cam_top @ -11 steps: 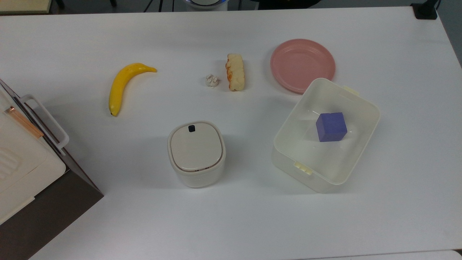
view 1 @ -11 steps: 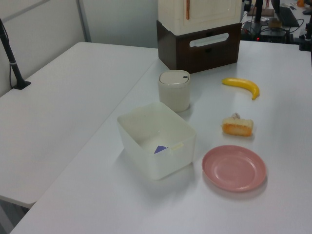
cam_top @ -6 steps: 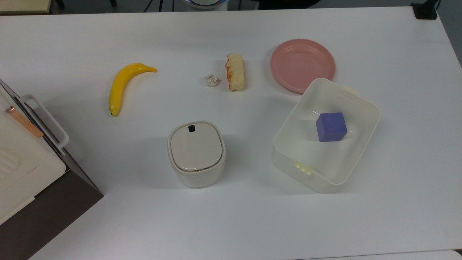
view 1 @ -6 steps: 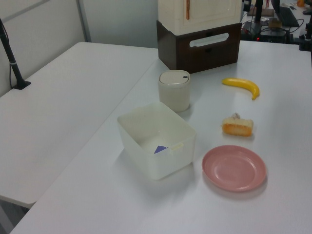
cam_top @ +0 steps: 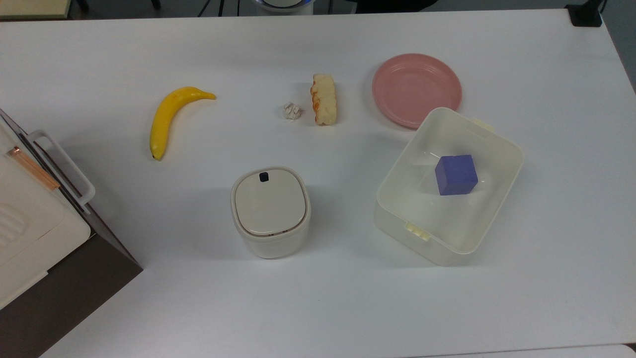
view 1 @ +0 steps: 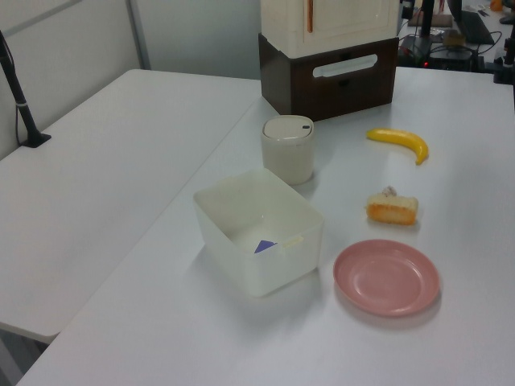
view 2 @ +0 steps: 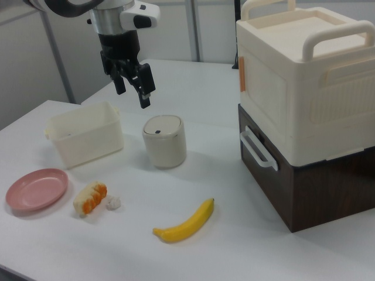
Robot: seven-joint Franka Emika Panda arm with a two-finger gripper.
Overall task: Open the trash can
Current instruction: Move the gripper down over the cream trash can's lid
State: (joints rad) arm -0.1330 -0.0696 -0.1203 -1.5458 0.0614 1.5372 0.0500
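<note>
Nothing on the table (cam_top: 318, 308) had shifted over the last second: the trash can (cam_top: 271, 211) sat mid-table, lid shut. The gripper (view 2: 133, 85) hung above it, fingers parted, so opening had not begun.

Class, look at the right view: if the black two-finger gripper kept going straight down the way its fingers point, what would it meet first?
Most likely the beige flat lid of the small cream-white trash can. The black two-finger gripper, fingers apart, hangs above it pointing downward. Depth is unclear, so it could instead land on the white table beside the can.
</note>
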